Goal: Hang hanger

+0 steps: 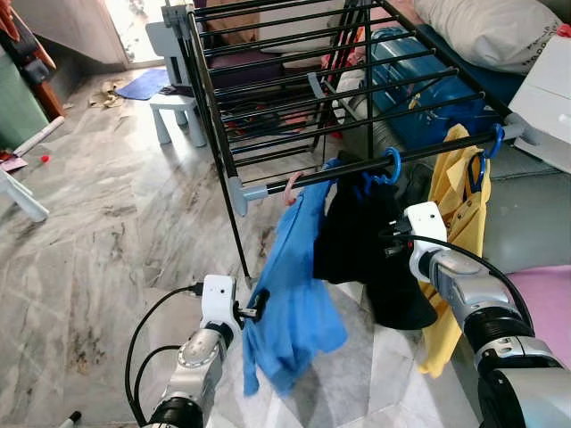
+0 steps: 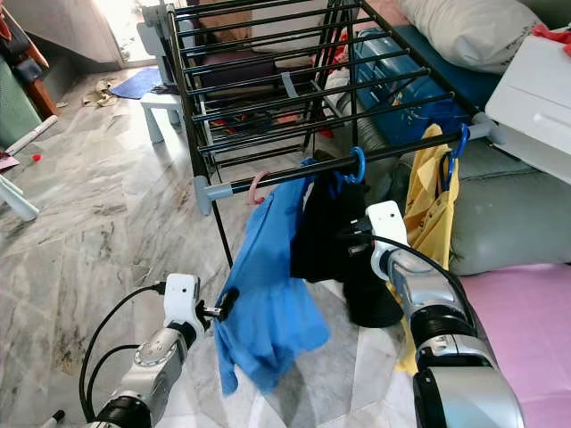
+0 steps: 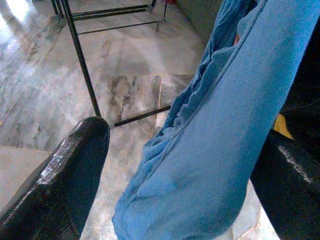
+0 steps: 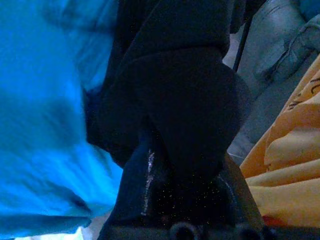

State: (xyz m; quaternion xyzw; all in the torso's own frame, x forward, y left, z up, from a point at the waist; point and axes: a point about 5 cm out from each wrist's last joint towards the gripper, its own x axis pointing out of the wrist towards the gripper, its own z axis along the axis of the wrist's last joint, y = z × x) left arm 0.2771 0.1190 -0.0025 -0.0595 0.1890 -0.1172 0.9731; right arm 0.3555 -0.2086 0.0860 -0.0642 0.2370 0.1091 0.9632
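Observation:
On the front rail (image 1: 348, 171) of a black drying rack hang three garments. A blue shirt (image 1: 299, 276) is on a pink hanger (image 1: 290, 189), a black garment (image 1: 361, 236) on a blue hanger (image 1: 390, 165), and a yellow shirt (image 1: 457, 205) on another blue hanger (image 1: 493, 143). My left gripper (image 1: 256, 306) is low at the blue shirt's hem and open. In the left wrist view its fingers (image 3: 65, 180) stand on either side of the blue cloth (image 3: 215, 150). My right gripper (image 1: 393, 239) is pressed into the black garment (image 4: 170, 90), which hides its tip.
The rack's black legs (image 1: 239, 234) stand on a marble floor (image 1: 107, 241). A white stool (image 1: 174, 111) sits behind the rack on the left. To the right are a grey sofa (image 1: 526, 214), a white cabinet (image 1: 553, 94), a pillow (image 1: 486, 31) and a pink surface (image 1: 549, 303).

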